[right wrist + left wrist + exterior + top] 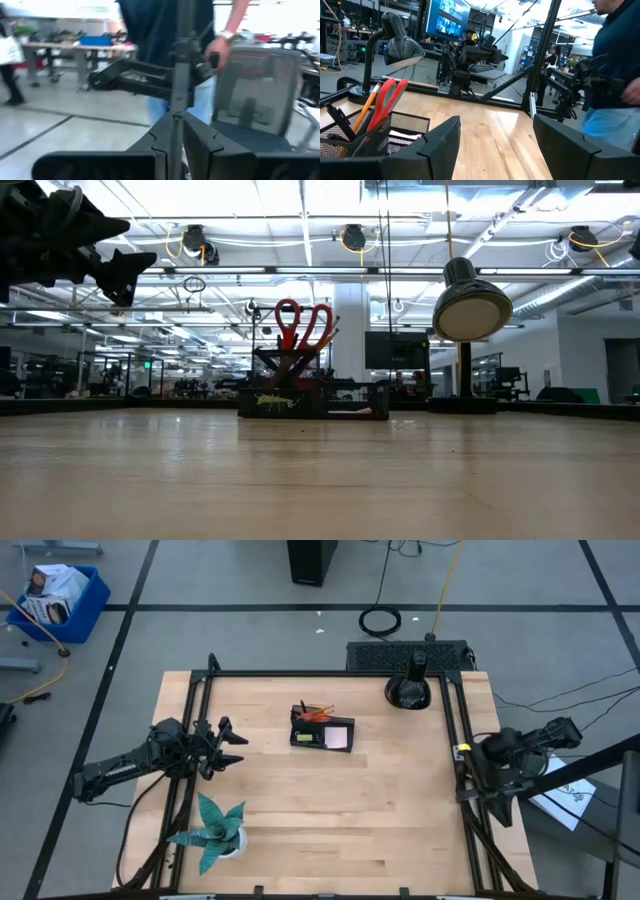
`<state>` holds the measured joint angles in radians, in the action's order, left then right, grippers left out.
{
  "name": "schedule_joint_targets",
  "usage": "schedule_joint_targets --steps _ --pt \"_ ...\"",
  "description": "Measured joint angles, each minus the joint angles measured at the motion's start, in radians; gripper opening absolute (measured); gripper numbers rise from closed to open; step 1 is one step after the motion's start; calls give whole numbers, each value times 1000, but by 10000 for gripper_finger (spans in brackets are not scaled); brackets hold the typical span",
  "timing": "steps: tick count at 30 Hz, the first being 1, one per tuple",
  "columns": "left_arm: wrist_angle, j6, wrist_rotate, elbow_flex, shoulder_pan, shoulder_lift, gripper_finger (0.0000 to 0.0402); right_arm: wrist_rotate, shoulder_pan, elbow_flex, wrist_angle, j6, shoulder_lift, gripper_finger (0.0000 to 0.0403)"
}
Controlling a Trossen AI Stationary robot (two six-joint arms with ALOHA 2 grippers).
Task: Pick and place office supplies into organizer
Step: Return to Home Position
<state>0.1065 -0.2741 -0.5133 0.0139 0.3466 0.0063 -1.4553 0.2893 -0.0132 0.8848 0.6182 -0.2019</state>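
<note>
The black mesh organizer (322, 729) stands on the table a little beyond its middle. It holds red-handled scissors (303, 326), orange pencils (366, 107) and black pens (340, 120) upright, and a pink sticky-note pad (338, 736) lies flat in its right part. My left gripper (232, 745) hovers open above the table to the organizer's left, fingers pointing toward it; in the left wrist view (495, 145) the organizer (365, 135) sits beside one finger, untouched. My right arm (505, 755) waits at the table's right edge; its gripper (177, 137) is shut on nothing.
A black domed desk lamp (408, 688) stands at the far right corner of the table. A teal spiky plant (213, 830) in a white pot sits near the left front. A black frame (455, 720) borders the tabletop. A person (620, 75) stands off the table's right side.
</note>
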Motion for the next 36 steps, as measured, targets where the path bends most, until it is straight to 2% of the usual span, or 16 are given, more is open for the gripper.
schedule_joint_targets --steps 36 --pt "1 1 0 0 0 0 255 14 0 -2 -7 -1 0 34"
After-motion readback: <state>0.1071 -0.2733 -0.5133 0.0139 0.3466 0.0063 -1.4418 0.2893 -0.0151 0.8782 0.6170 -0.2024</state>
